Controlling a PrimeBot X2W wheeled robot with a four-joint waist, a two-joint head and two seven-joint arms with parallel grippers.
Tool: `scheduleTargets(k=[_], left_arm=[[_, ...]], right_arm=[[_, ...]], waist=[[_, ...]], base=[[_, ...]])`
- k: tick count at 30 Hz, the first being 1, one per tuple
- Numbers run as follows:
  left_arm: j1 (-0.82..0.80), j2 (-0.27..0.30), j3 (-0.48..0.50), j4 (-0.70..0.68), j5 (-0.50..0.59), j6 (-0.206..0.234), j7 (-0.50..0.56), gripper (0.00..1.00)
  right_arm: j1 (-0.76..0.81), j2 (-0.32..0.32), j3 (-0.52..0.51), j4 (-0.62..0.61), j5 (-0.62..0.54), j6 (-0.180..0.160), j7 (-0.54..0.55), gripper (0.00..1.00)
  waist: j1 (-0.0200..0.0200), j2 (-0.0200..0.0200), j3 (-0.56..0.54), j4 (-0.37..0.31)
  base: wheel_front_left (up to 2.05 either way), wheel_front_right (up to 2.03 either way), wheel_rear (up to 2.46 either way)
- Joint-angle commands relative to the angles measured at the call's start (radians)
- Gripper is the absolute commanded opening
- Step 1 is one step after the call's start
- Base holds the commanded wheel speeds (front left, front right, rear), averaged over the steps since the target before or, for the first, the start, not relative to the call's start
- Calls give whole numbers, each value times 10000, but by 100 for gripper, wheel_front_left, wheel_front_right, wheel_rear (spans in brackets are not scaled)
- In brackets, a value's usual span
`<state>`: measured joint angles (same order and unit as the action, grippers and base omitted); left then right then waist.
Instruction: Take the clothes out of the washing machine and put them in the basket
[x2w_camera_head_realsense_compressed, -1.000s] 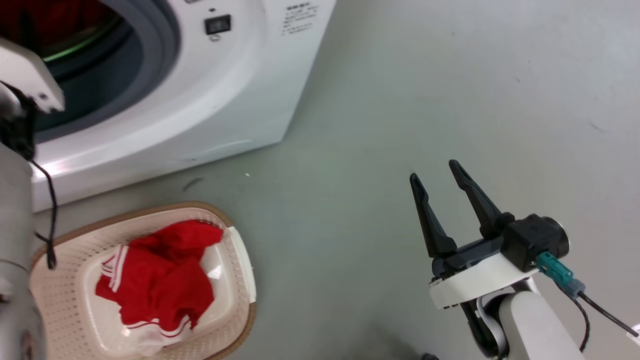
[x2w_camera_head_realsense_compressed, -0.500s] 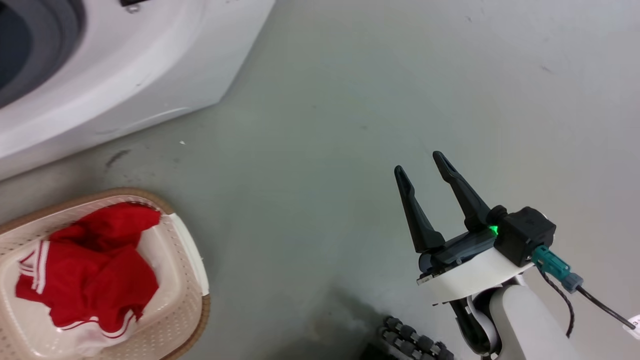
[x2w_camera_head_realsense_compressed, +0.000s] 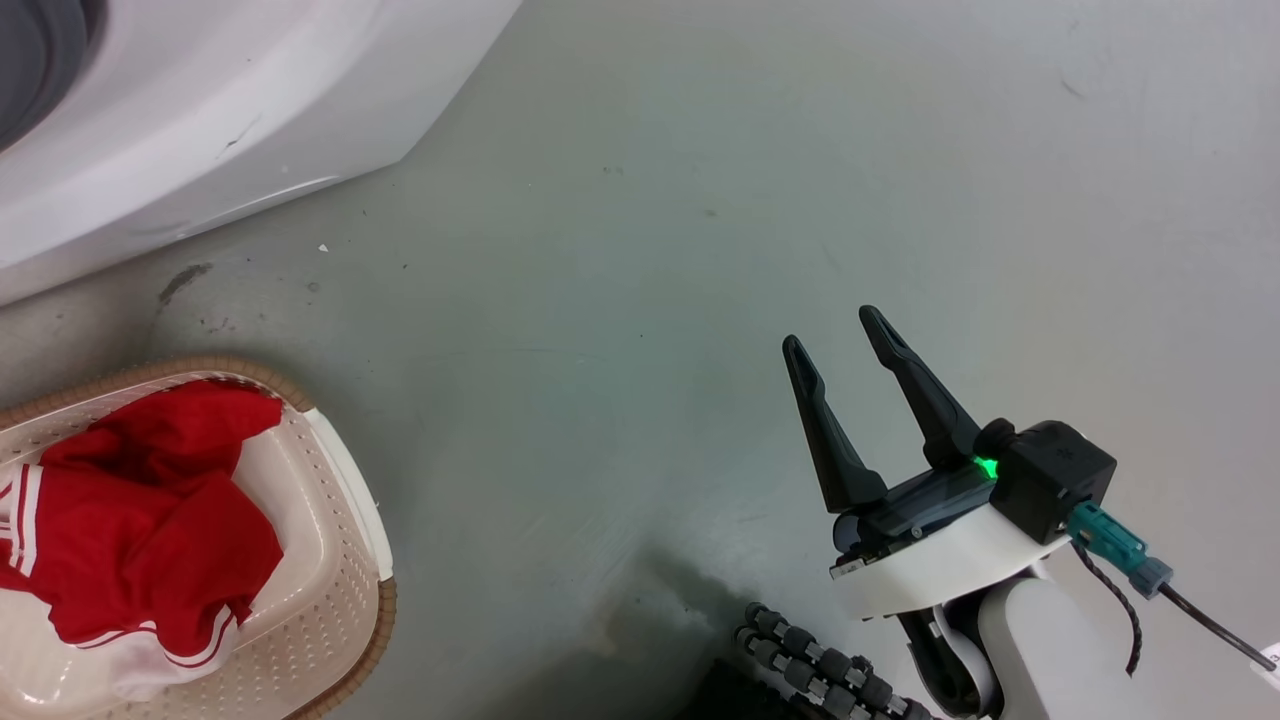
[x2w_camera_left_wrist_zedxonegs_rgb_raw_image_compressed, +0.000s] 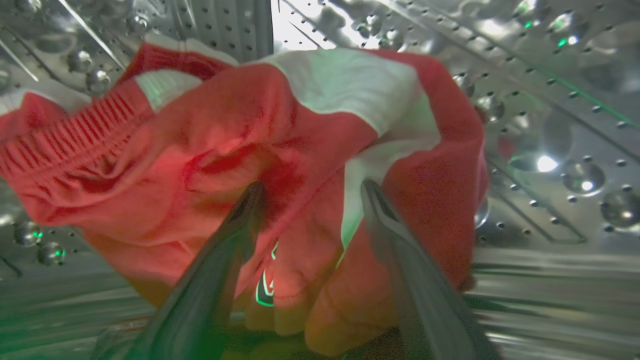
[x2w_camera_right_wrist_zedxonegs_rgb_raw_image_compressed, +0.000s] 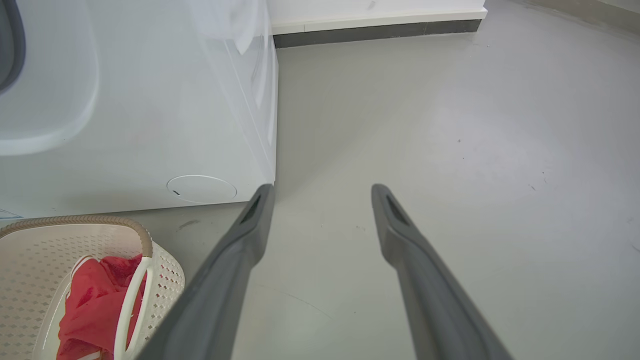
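Observation:
Inside the washing machine's dimpled steel drum (x2w_camera_left_wrist_zedxonegs_rgb_raw_image_compressed: 550, 100) lies a red garment with white patches (x2w_camera_left_wrist_zedxonegs_rgb_raw_image_compressed: 200, 150). My left gripper (x2w_camera_left_wrist_zedxonegs_rgb_raw_image_compressed: 312, 186) is open, and its two dark fingers press into the fabric's folds. In the head view the washing machine (x2w_camera_head_realsense_compressed: 200, 120) fills the upper left. The cream basket (x2w_camera_head_realsense_compressed: 350, 560) sits at the lower left with red clothes (x2w_camera_head_realsense_compressed: 140, 520) in it. My right gripper (x2w_camera_head_realsense_compressed: 832, 330) hangs open over the grey floor, far right of the basket. In the right wrist view that gripper (x2w_camera_right_wrist_zedxonegs_rgb_raw_image_compressed: 322, 190) points past the machine's corner (x2w_camera_right_wrist_zedxonegs_rgb_raw_image_compressed: 150, 125), with the basket (x2w_camera_right_wrist_zedxonegs_rgb_raw_image_compressed: 30, 260) and its clothes (x2w_camera_right_wrist_zedxonegs_rgb_raw_image_compressed: 95, 295) at the lower left.
Grey floor (x2w_camera_head_realsense_compressed: 650, 250) spreads between the basket and my right arm. A black ribbed part (x2w_camera_head_realsense_compressed: 820, 670) shows at the bottom edge near that arm. A dark skirting strip (x2w_camera_right_wrist_zedxonegs_rgb_raw_image_compressed: 375, 30) runs along the far wall behind the machine.
The head camera has turned, so the machine and basket slid towards the picture's left edge. The ribbed black part came into view. My right gripper stays open in about the same spot.

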<state>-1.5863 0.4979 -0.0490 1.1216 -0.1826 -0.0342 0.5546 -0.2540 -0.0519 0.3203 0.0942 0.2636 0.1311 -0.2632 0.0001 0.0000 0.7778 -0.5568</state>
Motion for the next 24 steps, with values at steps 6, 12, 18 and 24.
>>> scheduleTargets(k=[6,12,18,24], left_arm=[[237,-238,-191,-103,31,271,583,11],[493,56,-202,-857,130,724,-511,0],[833,393,-288,-1661,260,823,-1771,0],[1573,710,-239,-2404,238,844,-3413,0]], right_arm=[[100,28,1,-126,53,-8,-18,100],[57,28,-13,-58,103,-8,-18,100],[-198,30,111,-11,153,-7,-20,100],[-472,28,236,124,125,-8,-20,100]], waist=[[-1,0,113,6],[-1,0,77,-33],[-1,0,-50,-56],[-1,0,-367,-112]], base=[[0,0,0],[0,0,0],[0,0,0],[0,0,0]])
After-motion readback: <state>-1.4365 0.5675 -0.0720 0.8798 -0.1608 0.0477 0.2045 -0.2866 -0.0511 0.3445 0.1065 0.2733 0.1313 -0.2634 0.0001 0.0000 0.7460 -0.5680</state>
